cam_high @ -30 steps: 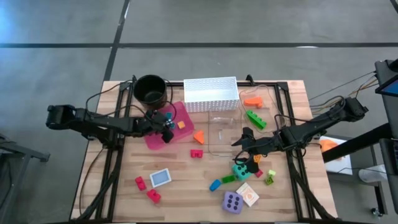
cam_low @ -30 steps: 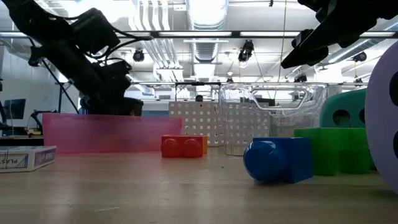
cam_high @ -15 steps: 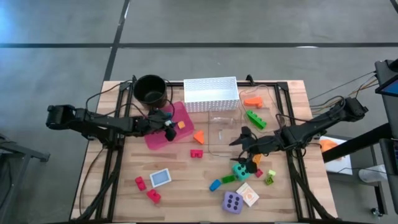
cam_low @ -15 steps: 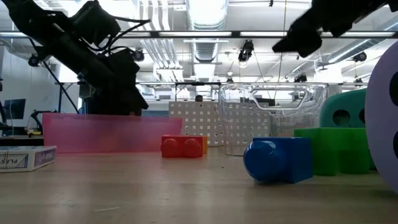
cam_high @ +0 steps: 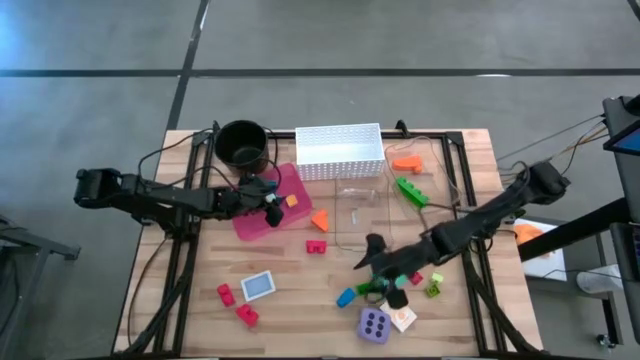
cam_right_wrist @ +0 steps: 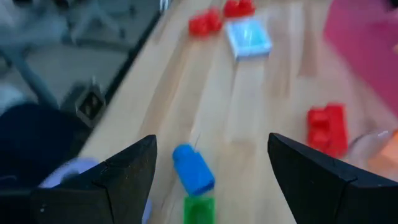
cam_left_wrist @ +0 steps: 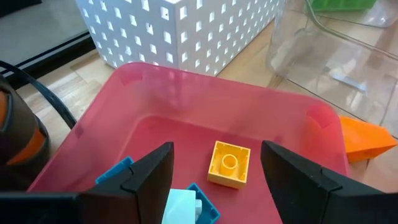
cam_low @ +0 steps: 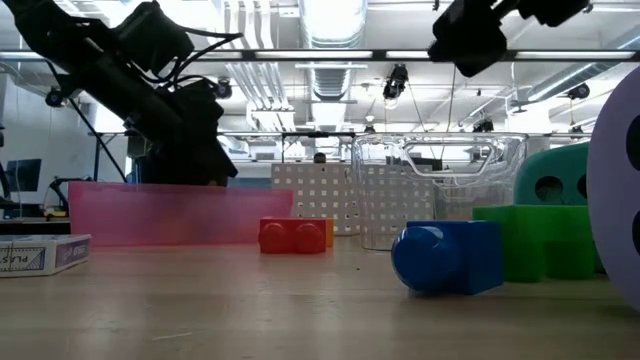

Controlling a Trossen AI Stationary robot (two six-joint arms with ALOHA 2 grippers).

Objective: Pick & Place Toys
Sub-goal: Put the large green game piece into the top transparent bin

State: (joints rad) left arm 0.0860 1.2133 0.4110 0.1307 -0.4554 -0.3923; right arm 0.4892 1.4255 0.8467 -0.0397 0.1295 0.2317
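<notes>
Spanning most of the high view, a wooden table (cam_high: 200, 290) carries everything. On it, in falling size: a white perforated basket (cam_high: 340, 150) at the far edge, a clear bin (cam_high: 362, 215) just in front of it, a pink tray (cam_high: 262, 205) to its left, and a black round pot (cam_high: 242, 143) at the far left corner.

Left gripper (cam_left_wrist: 214, 168) hangs over the pink tray, fingers spread apart with nothing between them. In the tray below it: a yellow brick (cam_left_wrist: 229, 164) and a blue brick (cam_left_wrist: 186, 199) (the blue one partly hidden by the fingers).

Right gripper (cam_right_wrist: 211, 163) reaches toward the near middle of the table, fingers wide apart and empty, above a small blue brick (cam_right_wrist: 193, 169) and a green brick (cam_right_wrist: 199, 208) just beside it.

Toys by size:
- purple die (cam_high: 375, 324) at the near edge, a white card (cam_high: 402, 317) touching it
- teal die (mostly hidden under the right arm, cannot place it exactly)
- blue-faced card (cam_high: 258, 286) near left
- long green brick (cam_high: 411, 191) and orange brick (cam_high: 406, 161) right of the basket
- orange wedge (cam_high: 320, 219) just beside the tray
- red brick (cam_high: 317, 246) mid-table
- two more red bricks (cam_high: 236, 305) near left
- small lime brick (cam_high: 434, 289) near right
</notes>
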